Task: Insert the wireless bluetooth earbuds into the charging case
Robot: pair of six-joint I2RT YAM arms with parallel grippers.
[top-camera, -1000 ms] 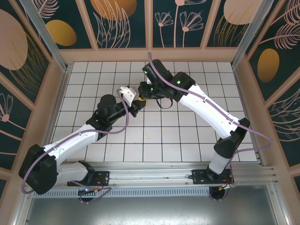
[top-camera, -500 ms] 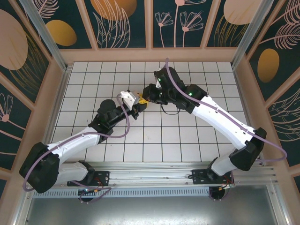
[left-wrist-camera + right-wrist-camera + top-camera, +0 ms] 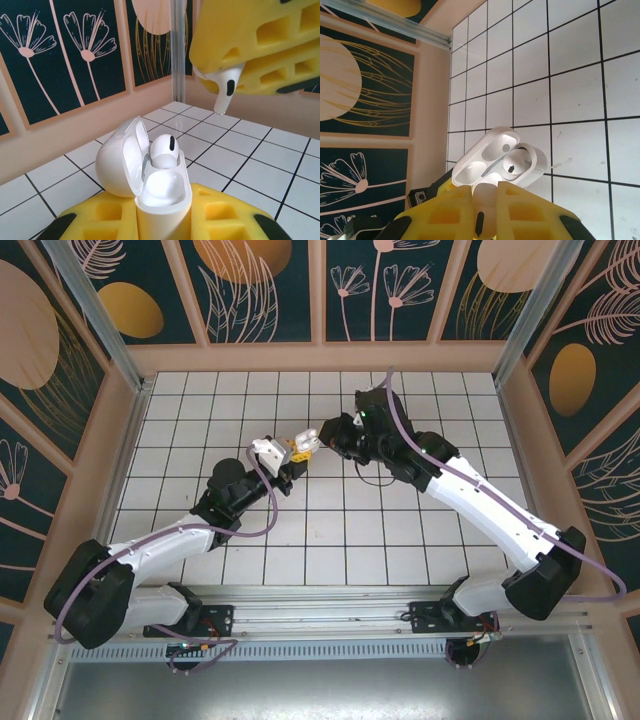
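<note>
left gripper (image 3: 162,227) clamped on the open charging case (image 3: 161,197), one bud (image 3: 165,150) seated, right gripper (image 3: 485,215) pinching a white earbud (image 3: 223,92) stem-down above the table's (image 3: 260,170) far middle; line the stem over the empty socket, lower slowly

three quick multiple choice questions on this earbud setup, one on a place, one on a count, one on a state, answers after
1. Where is the charging case?
A lying loose, unheld
B between the left gripper's fingers
C stacked on a box

2. How many earbuds sit in the case?
A none
B one
C two

3. The case's lid is:
A open
B shut
C taken off

Answers:
1 B, yellow fingers flank its base.
2 B, one white earbud is seated, while a second earbud hangs, stem down, from the right gripper.
3 A, it is tipped back on its hinge.
</note>
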